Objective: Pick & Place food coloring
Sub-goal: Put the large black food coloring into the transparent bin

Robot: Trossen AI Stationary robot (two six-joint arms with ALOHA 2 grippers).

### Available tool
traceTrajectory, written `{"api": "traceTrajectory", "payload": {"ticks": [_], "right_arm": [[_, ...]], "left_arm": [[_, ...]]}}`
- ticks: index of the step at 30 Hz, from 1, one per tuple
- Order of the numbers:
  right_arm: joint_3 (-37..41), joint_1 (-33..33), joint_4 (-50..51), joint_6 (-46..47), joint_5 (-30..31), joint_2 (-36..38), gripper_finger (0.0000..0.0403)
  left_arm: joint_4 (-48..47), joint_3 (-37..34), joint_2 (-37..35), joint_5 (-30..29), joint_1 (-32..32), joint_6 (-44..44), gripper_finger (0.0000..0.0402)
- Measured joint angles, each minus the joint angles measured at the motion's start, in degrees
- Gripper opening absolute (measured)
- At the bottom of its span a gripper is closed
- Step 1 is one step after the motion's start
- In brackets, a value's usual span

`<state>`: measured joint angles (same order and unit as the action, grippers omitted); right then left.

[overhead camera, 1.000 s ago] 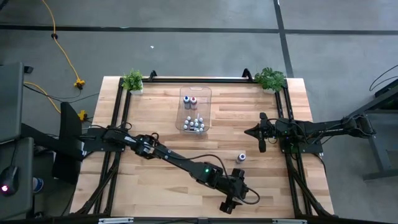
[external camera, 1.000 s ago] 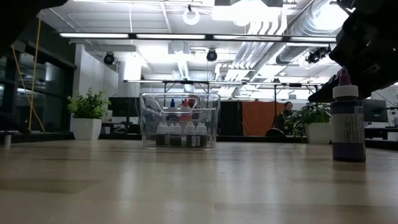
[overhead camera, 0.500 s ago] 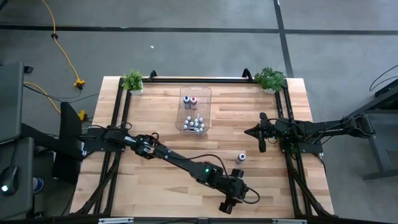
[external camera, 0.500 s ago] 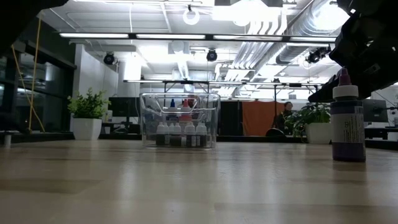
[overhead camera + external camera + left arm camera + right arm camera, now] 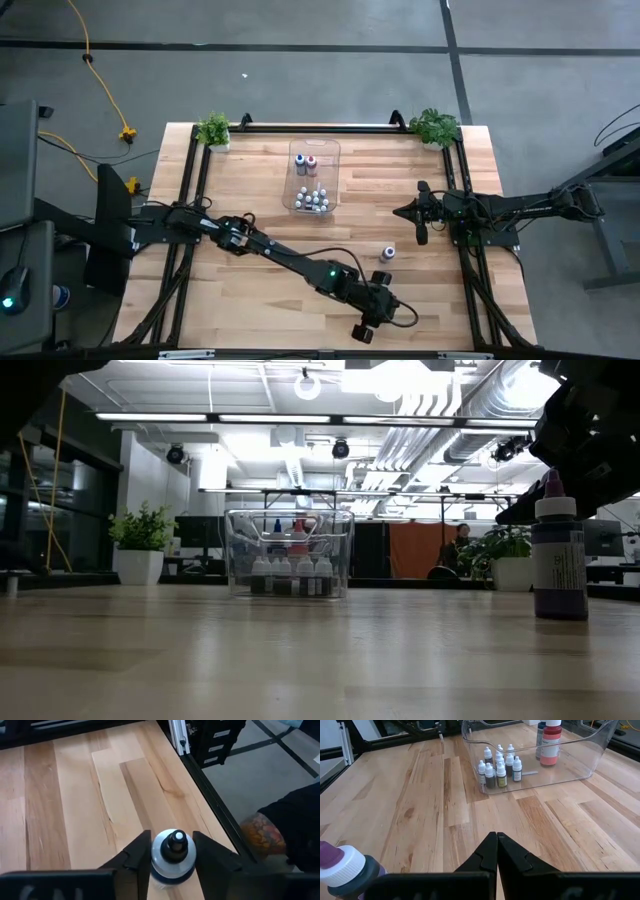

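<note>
Left tool sits near table's front edge w/ fingers pressed either side of a bottle, set to lift it toward bin w/ the others. Right tool closed, empty, idle right side.

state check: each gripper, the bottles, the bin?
left gripper: near the table's front edge, fingers against both sides of a white-capped bottle, which stands upright
right gripper: shut, empty, hovering at the table's right side
purple bottle: upright, alone on the table, untouched
clear bin: upright, open-topped
small bottles: upright, clustered in the bin
red bottle: upright in the bin
</note>
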<state>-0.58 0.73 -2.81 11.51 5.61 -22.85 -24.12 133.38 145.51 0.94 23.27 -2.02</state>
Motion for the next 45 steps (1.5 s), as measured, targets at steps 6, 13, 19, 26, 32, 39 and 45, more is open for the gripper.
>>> {"api": "traceTrajectory", "payload": {"ticks": [6,13,19,26,32,39,45], "right_arm": [[0.0,0.0,0.0,0.0,0.0,0.0,0.0],[0.0,0.0,0.0,0.0,0.0,0.0,0.0],[0.0,0.0,0.0,0.0,0.0,0.0,0.0],[0.0,0.0,0.0,0.0,0.0,0.0,0.0],[0.0,0.0,0.1,0.0,0.0,0.0,0.0],[0.0,0.0,0.0,0.0,0.0,0.0,0.0],[0.0,0.0,0.0,0.0,0.0,0.0,0.0]], "left_arm": [[-0.2,0.0,0.0,0.0,0.0,0.0,0.0109],[-0.5,0.0,-0.1,-1.0,0.0,0.0,0.0106],[-1.5,0.1,-0.2,-3.4,0.1,-0.4,0.0105],[-6.7,-0.1,-2.1,-4.5,0.1,-0.3,0.0105],[-12.5,-0.1,-5.5,-5.1,0.1,0.4,0.0104],[-20.5,-0.1,-12.7,-4.7,-0.1,1.6,0.0104],[-31.0,0.0,-22.5,-6.3,-2.0,0.5,0.0104]]}}
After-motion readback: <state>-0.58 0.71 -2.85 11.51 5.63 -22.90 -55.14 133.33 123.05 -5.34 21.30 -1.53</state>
